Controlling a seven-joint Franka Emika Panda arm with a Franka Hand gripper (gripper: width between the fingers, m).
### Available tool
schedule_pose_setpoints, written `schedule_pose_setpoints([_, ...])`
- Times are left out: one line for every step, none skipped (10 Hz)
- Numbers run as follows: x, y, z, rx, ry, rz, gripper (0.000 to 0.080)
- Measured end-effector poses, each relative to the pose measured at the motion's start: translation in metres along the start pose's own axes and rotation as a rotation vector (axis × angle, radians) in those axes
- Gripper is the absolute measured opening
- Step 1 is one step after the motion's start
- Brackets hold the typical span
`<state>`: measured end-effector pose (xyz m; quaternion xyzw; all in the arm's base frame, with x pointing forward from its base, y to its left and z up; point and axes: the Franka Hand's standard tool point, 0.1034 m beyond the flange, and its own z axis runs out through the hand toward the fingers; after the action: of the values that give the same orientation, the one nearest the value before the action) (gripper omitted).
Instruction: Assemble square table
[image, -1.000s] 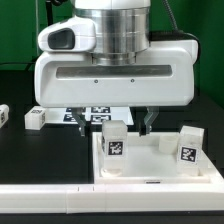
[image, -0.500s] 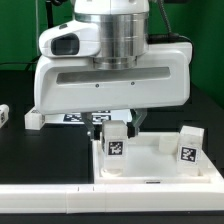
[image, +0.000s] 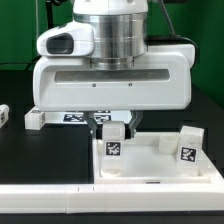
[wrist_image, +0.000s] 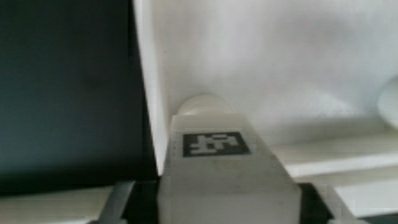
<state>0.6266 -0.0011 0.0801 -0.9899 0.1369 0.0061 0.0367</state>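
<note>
The square tabletop (image: 152, 163) lies on the black worktop (image: 40, 155), toward the exterior view's right, with its raised rim upward. A short white leg (image: 115, 146) stands upright in the tabletop's corner on the exterior view's left, its black-and-white tag facing the camera. The gripper (image: 116, 128) hangs straight above this leg with one dark finger on each side of its top. The fingers press on the leg's flanks.

In the wrist view the same leg (wrist_image: 217, 165) rises between the finger edges with its tag in sight. The pale tabletop (wrist_image: 267, 80) lies beyond it and the dark worktop (wrist_image: 63, 90) lies beside the rim.

A second leg (image: 187, 145) stands in the tabletop toward the exterior view's right, well apart from the first. Two loose legs lie on the worktop at the exterior view's left, one (image: 35, 120) near the arm's white body and the other (image: 3, 115) cut by the frame edge. The marker board (image: 78, 117) lies flat behind the tabletop, partly hidden by the arm. A long white bar (image: 50, 202) runs along the front.
</note>
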Motion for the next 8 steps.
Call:
schedule_pose_setpoints([0.0011,-0.0001,0.0003,0.010,0.006,0.091,0.0285])
schedule_pose_setpoints([0.0021,-0.0005,0.0006,0.020,0.023,0.219,0.0285])
schedule_pose_setpoints([0.0024,-0.0008,0.0005,0.028,0.025,0.358,0.0287])
schedule_pose_setpoints([0.0027,-0.0010,0.0005,0.036,0.023,0.499,0.0287])
schedule_pose_setpoints([0.0029,-0.0012,0.0002,0.043,0.019,0.626,0.0287])
schedule_pose_setpoints([0.0034,-0.0007,-0.0001,0.053,0.014,0.734,0.0287])
schedule_pose_setpoints([0.0038,0.0006,0.0002,0.069,0.008,0.859,0.0287])
schedule_pose_setpoints([0.0039,0.0006,0.0003,0.071,0.006,0.907,0.0287])
